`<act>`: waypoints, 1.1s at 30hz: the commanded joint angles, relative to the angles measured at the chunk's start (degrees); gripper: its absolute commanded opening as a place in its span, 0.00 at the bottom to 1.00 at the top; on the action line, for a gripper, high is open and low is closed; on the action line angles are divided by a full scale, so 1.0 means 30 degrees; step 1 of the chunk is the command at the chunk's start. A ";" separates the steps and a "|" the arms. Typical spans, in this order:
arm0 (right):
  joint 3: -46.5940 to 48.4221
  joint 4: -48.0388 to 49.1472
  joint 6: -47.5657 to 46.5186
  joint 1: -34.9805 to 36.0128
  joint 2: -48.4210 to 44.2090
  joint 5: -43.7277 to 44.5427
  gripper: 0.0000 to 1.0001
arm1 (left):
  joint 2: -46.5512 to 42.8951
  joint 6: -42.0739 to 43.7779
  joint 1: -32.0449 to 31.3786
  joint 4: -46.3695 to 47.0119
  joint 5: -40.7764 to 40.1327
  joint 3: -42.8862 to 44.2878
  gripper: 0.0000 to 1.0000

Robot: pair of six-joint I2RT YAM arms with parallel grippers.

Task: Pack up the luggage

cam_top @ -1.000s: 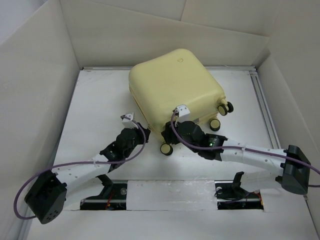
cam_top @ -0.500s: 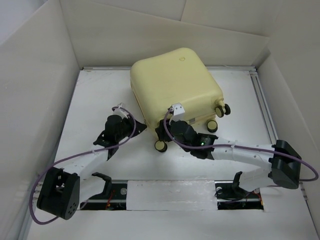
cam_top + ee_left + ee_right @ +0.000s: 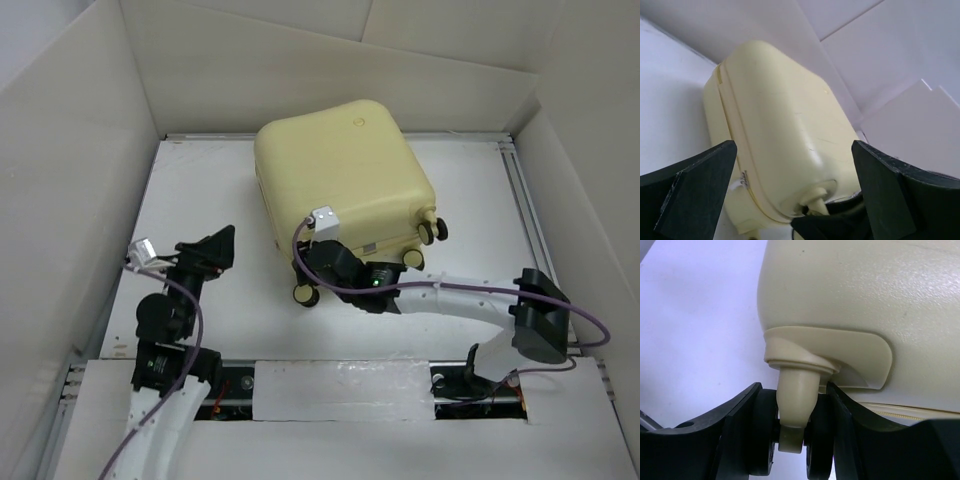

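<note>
While the left gripper (image 3: 218, 243) hangs raised over the table (image 3: 200, 190), its fingers (image 3: 700, 185) are spread wide and hold nothing. The luggage (image 3: 345, 170) lies ahead of it and off to its right, well apart, and shows between the two fingers in the left wrist view. The pale yellow shell lies flat and closed, its wheeled end turned toward the right arm. The right gripper (image 3: 795, 390) is pressed up against that end at the near corner of the luggage. Its fingers (image 3: 735, 440) are closed narrowly on a caster wheel (image 3: 765, 432), one on each side. The shell rises directly above and beyond them.
</note>
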 commanded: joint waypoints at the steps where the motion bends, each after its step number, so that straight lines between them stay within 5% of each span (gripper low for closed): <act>1: 0.3370 0.3443 -0.0938 0.1849 0.1127 -0.4624 0.07 | -0.2022 0.0385 -0.0129 -0.4196 -0.0193 0.1259 1.00; 10: 0.3583 0.2306 -0.1114 0.3489 -0.2759 -0.1291 0.71 | -0.0267 0.2116 -0.0129 -0.8161 0.2472 0.7410 1.00; 11: 0.3348 0.2013 -0.1114 0.3667 -0.3374 -0.0936 1.00 | -0.0267 0.2116 -0.0129 -0.8627 0.2734 0.7879 1.00; 20: 0.2877 -0.4430 -0.1524 0.4108 -1.0318 0.3808 1.00 | 0.0492 0.2819 -0.0129 -1.1091 0.4902 1.2188 1.00; 27: 0.1385 -0.8007 -0.1292 0.4108 -1.5387 0.7911 1.00 | 0.0084 0.2643 -0.0129 -0.9397 0.6863 1.0406 1.00; 33: 0.0357 -0.7603 -0.2253 0.4108 -1.9075 0.9585 1.00 | 0.0522 0.3607 -0.0129 -0.8075 0.6579 1.1040 1.00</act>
